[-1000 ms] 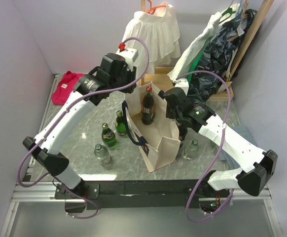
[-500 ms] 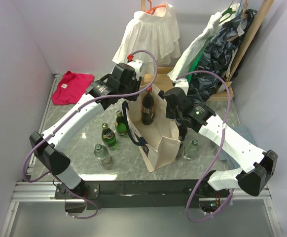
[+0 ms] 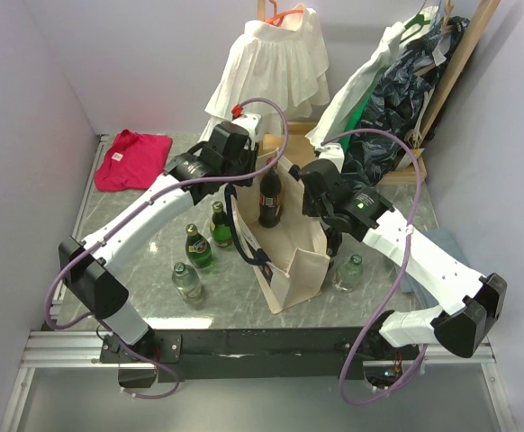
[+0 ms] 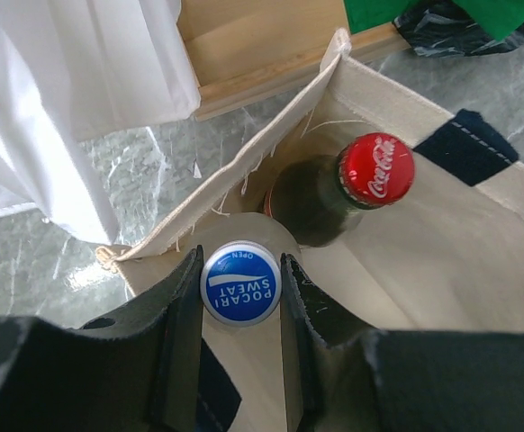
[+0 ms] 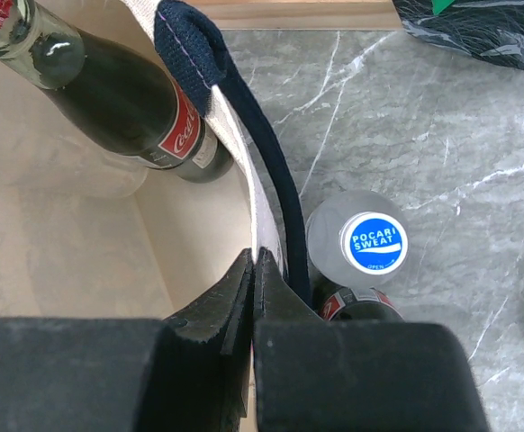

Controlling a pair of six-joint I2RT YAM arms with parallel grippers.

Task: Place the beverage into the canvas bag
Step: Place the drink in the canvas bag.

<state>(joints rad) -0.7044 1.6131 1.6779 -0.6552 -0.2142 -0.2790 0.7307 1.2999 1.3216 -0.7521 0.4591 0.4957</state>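
Note:
The beverage, a bottle with a blue Pocari Sweat cap (image 4: pixel 239 283), hangs in the mouth of the cream canvas bag (image 3: pixel 291 261). My left gripper (image 4: pixel 239 284) is shut on that cap, and the bottle's body is hidden below it. A dark cola bottle with a red cap (image 4: pixel 376 168) stands inside the bag beside it. My right gripper (image 5: pixel 255 256) is shut on the bag's right rim (image 5: pixel 242 184), next to the navy handle (image 5: pixel 266 135), and holds the bag open.
Green bottles (image 3: pixel 198 246) and a clear one (image 3: pixel 187 281) stand left of the bag. Another Pocari bottle (image 5: pixel 373 243) and a cola bottle stand right of it. A wooden crate (image 4: pixel 253 40), a white garment (image 3: pixel 271 63), dark clothes (image 3: pixel 406 85) and a red cloth (image 3: pixel 131 157) lie behind.
My left arm has moved down, bringing the held bottle from above the bag into its mouth. The right arm has not moved.

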